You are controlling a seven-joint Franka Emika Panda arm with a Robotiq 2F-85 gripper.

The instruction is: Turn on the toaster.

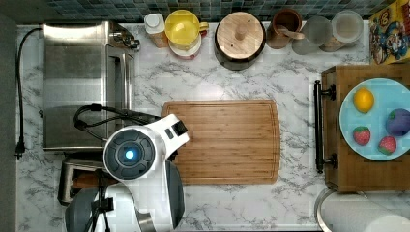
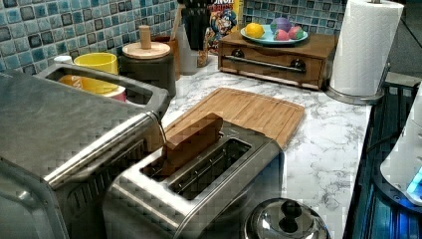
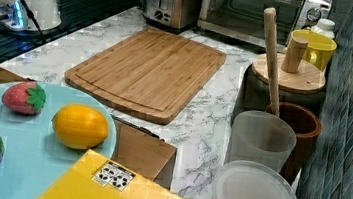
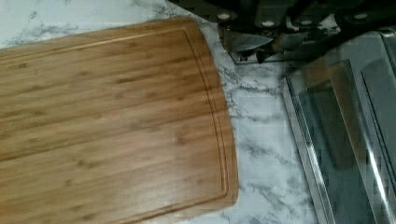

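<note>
The toaster is a small steel box with two long top slots, standing beside the larger toaster oven. A brown slice of bread sticks up out of one slot. In the top view the toaster sits at the lower left, partly under my white arm. The right view has the toaster at the far end of the counter. My gripper hangs over the marble between the cutting board's corner and the oven's glass door, holding nothing, apart from the toaster.
A bamboo cutting board lies mid-counter. Jars, a yellow mug and a lidded canister line the tiled back wall. A wooden box with a fruit plate and a paper towel roll stand at the far end. A pot lid sits by the toaster.
</note>
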